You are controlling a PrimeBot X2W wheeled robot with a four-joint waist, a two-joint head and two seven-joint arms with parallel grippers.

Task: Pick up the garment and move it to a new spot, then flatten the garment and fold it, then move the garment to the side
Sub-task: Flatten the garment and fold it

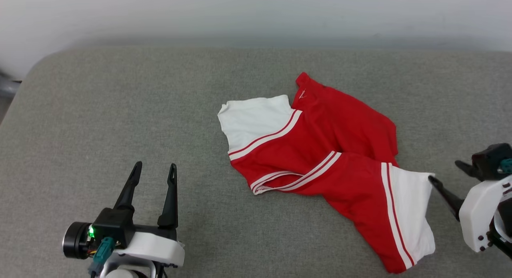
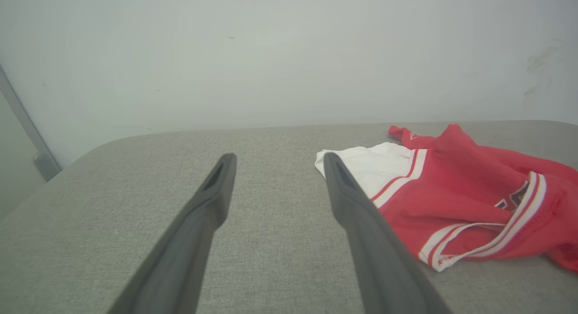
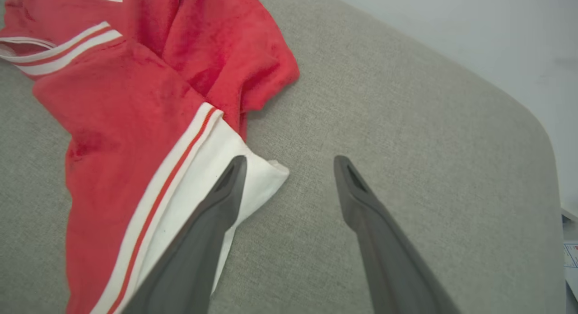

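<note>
Red jersey garment [image 1: 340, 150] [image 2: 451, 192] [image 3: 135, 101] with white sleeves and red-white striped edging lies crumpled on the right half of a grey woven-fabric pad [image 1: 120, 110] [image 2: 135, 223] [image 3: 406, 124] with rounded corners. One white sleeve points toward the far left and the other toward the near right. Behind the pad rises a plain pale wall [image 1: 256, 14] [image 2: 271, 56] with a few faint scuffs.

The left gripper [image 1: 155, 166] [image 2: 277, 160] hangs over bare fabric to the left of the shirt, apart from it, its two long dark fingers spread with nothing between them. The right gripper [image 1: 444, 170] [image 3: 290, 162] is also spread wide. One finger [image 3: 216, 205] overlaps the corner of the near white sleeve; whether it touches the cloth cannot be told.

Folds bury most of the shirt's body. A sliver of dark lettering [image 2: 515, 197] peeks out, unreadable. A grey upright strip [image 2: 27, 124] at the pad's left is cut by the frame. So is a printed white slip [image 3: 571, 255] at the right wrist view's lower right edge, too small to read.
</note>
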